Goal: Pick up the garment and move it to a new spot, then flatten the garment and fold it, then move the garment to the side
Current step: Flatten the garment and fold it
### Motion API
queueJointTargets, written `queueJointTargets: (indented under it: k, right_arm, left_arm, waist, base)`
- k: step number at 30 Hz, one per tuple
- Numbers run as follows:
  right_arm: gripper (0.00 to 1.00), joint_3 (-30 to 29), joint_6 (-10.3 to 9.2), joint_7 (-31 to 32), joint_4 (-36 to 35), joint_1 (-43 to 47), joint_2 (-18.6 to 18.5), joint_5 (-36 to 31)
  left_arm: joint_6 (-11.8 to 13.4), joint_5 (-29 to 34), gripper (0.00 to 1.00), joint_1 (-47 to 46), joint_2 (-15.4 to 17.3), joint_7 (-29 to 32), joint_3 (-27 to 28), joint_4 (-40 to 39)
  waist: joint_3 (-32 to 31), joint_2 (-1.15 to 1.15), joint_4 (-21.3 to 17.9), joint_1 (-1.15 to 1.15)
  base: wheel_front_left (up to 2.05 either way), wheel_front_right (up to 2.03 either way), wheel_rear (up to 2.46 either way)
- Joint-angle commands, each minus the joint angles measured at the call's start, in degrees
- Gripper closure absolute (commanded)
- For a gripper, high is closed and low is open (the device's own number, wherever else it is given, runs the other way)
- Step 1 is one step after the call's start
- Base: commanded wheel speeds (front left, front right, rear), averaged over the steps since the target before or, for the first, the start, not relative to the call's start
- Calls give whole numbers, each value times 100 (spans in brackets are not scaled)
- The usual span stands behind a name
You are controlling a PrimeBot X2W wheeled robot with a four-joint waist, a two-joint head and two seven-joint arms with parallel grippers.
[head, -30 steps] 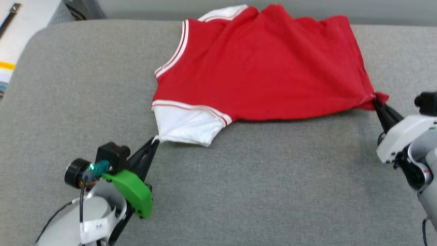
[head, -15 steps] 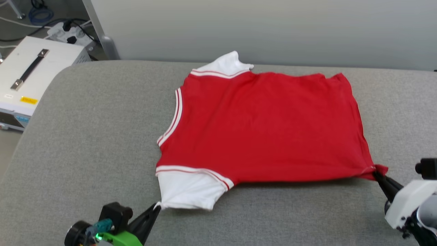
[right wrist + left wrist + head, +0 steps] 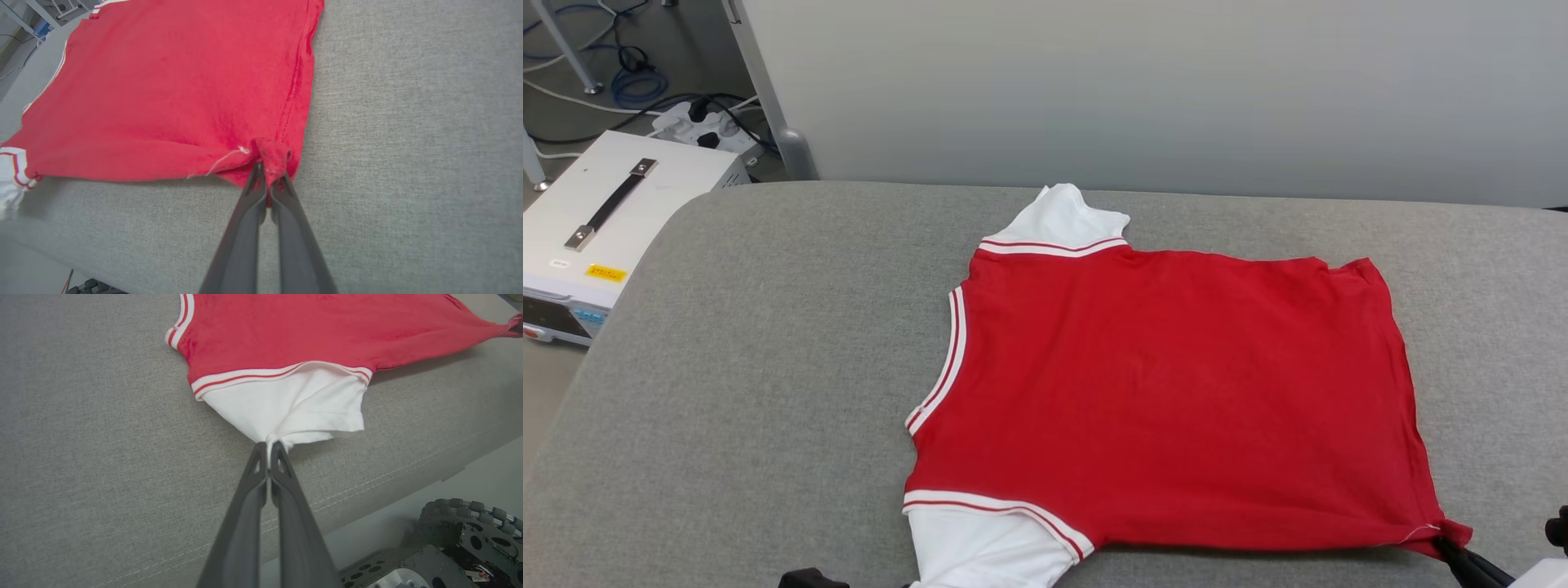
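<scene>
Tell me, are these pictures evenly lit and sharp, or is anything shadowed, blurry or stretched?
Head view: soft even light, no glare, garment crisp. Left wrist view: dark shadow under the garment's raised edge on the grey cushion; left claw looms oversized near the lens. Right wrist view: faint shadow along the near hem; right claw likewise stretched.

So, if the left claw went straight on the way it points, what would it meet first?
The left claw is shut on the white sleeve of the shirt, so it would push into that sleeve first, then probably the red body beyond.
</scene>
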Motion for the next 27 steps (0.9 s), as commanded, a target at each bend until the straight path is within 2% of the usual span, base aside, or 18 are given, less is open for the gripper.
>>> queueJointTargets:
  k: [1, 11, 19, 27]
  right_arm:
    - [100, -120, -5, 70, -121, 101, 43, -47]
    - [100, -799, -5, 611, -905, 54, 320, -403]
    - [100, -1035, -5, 1104, -1180, -565, 498, -700]
    - [100, -790, -5, 1529, -785, -1432, 592, -1070]
  left_arm:
    - [58, -60, 100, 65, 27, -3, 11, -24]
    - [45, 62, 100, -533, 56, -142, 373, -148]
    - [-241, 131, 100, -1537, 97, 212, 663, -73]
    - [-580, 148, 100, -2415, -2, 743, 723, 537]
  waist:
    - [4, 0, -24, 1]
    - [336, 0, -197, 1]
    - [868, 0, -330, 1]
    - [1326, 0, -461, 1]
  base:
    - [0, 0, 0]
    - [0, 0, 0]
    - [0, 0, 0]
    - [0, 0, 0]
